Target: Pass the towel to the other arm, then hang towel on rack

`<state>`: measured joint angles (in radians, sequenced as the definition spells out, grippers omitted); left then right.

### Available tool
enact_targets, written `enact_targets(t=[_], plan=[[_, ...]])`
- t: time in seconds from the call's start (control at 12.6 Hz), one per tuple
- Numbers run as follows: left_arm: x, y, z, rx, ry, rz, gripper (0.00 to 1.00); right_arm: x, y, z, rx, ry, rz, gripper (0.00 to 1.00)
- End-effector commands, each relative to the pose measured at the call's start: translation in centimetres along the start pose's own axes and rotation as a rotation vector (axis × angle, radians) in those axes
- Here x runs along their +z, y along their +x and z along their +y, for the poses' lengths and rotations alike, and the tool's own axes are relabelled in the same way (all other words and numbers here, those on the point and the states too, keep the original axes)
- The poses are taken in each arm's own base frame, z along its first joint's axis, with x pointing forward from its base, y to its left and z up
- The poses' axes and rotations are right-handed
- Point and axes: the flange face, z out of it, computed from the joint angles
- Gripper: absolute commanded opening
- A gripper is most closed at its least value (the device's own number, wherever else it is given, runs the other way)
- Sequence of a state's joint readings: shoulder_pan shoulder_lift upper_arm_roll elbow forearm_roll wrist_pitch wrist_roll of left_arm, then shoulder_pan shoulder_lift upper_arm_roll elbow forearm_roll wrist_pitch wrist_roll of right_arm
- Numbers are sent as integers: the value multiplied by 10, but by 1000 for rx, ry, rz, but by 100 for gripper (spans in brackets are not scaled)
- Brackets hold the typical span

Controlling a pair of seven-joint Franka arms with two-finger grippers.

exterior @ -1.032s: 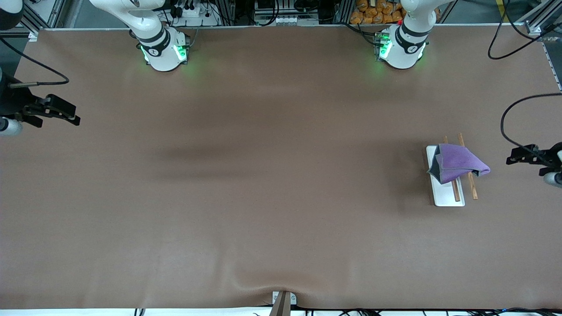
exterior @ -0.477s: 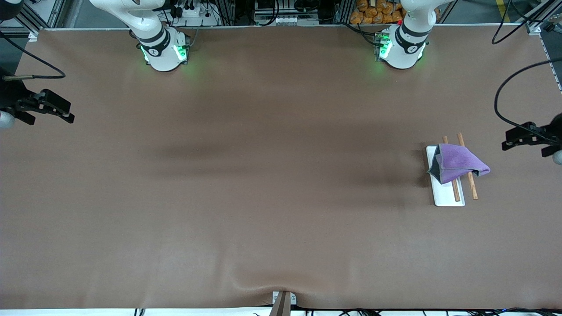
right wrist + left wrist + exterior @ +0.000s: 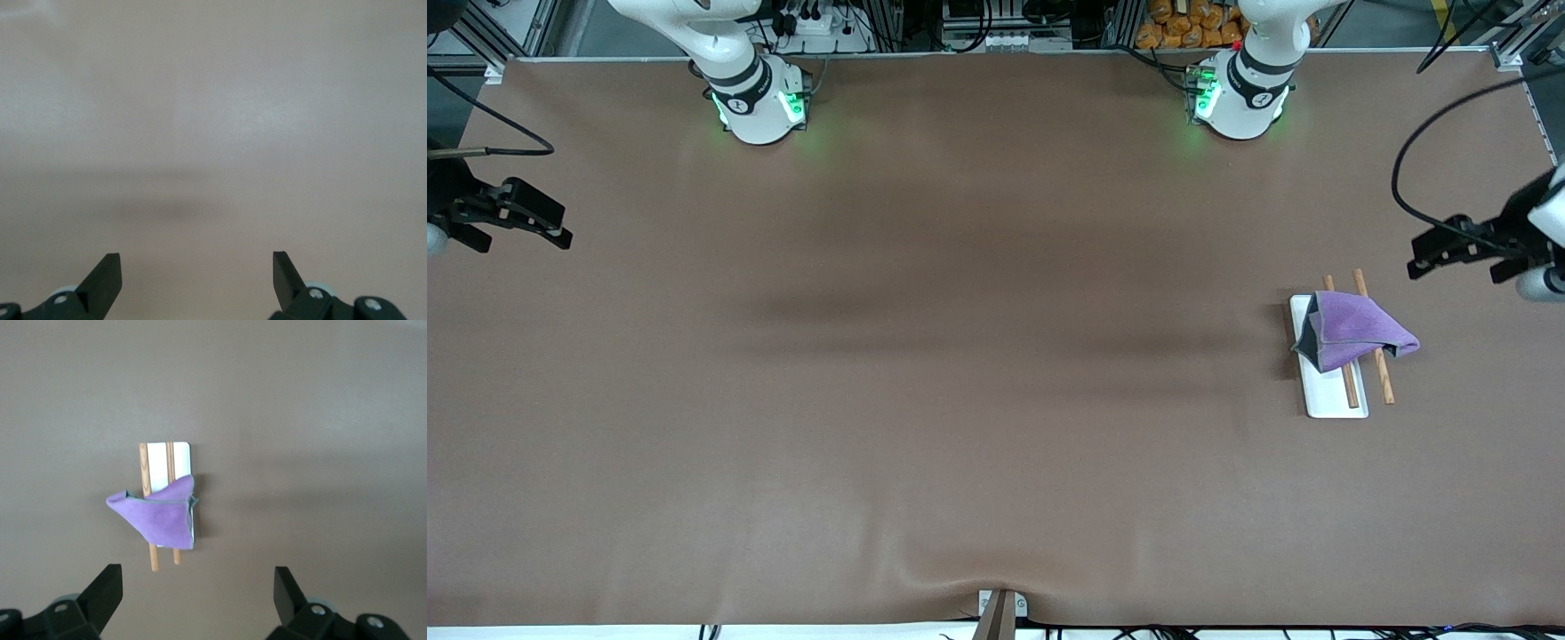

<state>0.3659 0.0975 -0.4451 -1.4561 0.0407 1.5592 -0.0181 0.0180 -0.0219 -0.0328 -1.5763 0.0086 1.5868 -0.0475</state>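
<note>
Your left pincer (image 3: 1423, 259) hangs in the air over the table (image 3: 960, 356) at the left arm's end, with its two black fingers (image 3: 107, 593) spread wide and nothing between them. It is clear of the towel (image 3: 1352, 331) and the rack (image 3: 1329, 391), touching neither. In its wrist view both sit ahead of the spread fingers.

Your right pincer (image 3: 560, 233) hangs over the table's edge at the right arm's end, well apart from everything else. Its fingers (image 3: 107, 277) are also spread wide and hold nothing; its wrist view shows only bare brown table between them.

The towel, purple with a dark grey edge, is draped in a loose bunch across the two brown wooden rods of the rack. One pointed corner of it sticks out past the rods toward the left arm's end of the table. The rack's white flat base lies on the table, and its rods run above it, their ends showing on either side of the cloth. The towel appears to rest on both rods, though the folds hide the exact contact.
</note>
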Motion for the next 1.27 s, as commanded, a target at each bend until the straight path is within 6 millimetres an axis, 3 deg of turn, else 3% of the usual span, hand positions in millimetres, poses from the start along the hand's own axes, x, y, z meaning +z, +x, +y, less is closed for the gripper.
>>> enact_targets(t=[0.0,0.64,0.87,1.19], plan=[[-21,-20,13,-19,14,2,100,-5,2,4,-7,-19,4,100],[-30,-27,36,20,32,14,100,-5,3,4,-6,-20,7,100],[-43,-37,51,40,39,36,100,-5,2,6,-1,-20,5,100],[-49,-45,50,37,42,27,100,-4,2,6,-1,-19,4,100]])
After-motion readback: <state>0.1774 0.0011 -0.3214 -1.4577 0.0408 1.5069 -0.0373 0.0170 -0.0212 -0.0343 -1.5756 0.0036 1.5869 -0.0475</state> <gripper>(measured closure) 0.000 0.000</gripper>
